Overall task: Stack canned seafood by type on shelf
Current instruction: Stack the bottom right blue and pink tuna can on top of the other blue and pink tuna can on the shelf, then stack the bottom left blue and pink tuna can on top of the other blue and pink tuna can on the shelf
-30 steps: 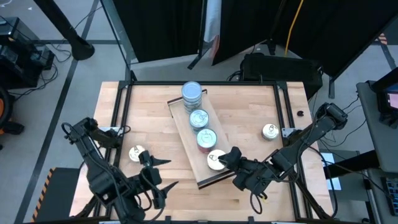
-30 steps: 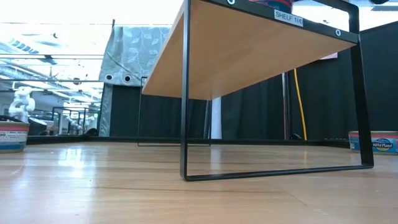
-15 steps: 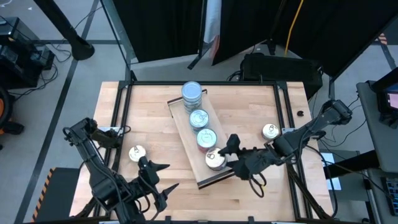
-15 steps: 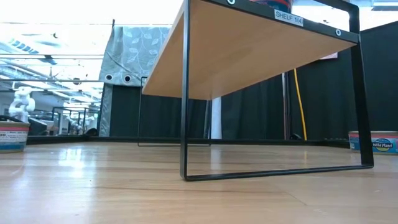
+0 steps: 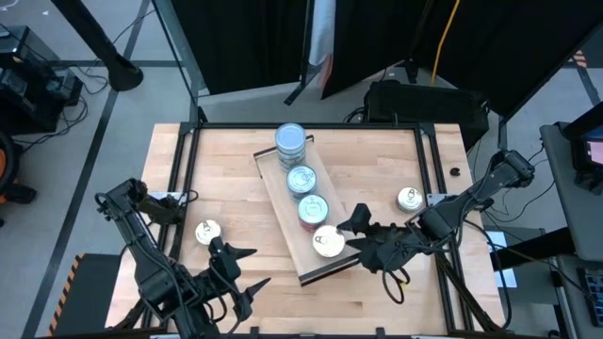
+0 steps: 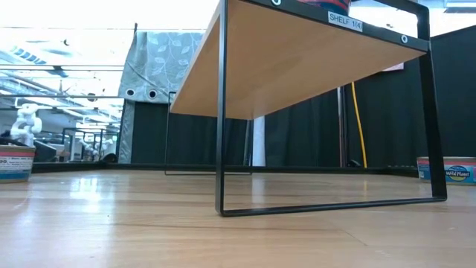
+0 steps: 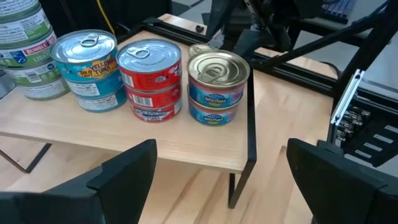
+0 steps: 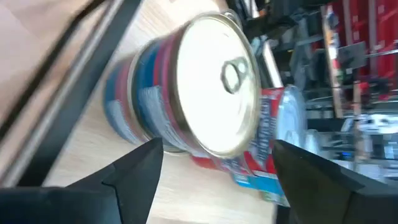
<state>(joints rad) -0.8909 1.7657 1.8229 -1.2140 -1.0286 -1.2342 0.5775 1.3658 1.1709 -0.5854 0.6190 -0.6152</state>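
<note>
The shelf (image 5: 303, 247) is a raised light-wood board on thin dark legs, lying slantwise mid-table. Several stacks of canned seafood stand in a row on it: a green-white stack (image 7: 25, 50), a blue-yellow one (image 7: 87, 70), a red one (image 7: 150, 78) and a blue one with a cream top (image 5: 328, 241) at the near end. One loose tin (image 5: 207, 231) rests on the table at the left, another (image 5: 409, 199) at the right. My right gripper (image 5: 354, 234) is open, just right of the near-end stack (image 8: 205, 93) and apart from it. My left gripper (image 5: 247, 267) is open, near the front left.
From table height, the shelf's underside (image 6: 297, 59) and its dark leg frame (image 6: 220, 149) span the middle, with the loose tins at the far left (image 6: 15, 164) and far right (image 6: 450, 170). A dark rail frame (image 5: 193, 151) borders the table.
My right gripper has drawn back from the near-end stack toward the table's right edge and has turned a little; its fingers stay open. The stack's cream top, partly covered before, now shows whole, and the stack has kept its place. My left gripper has rolled slightly.
</note>
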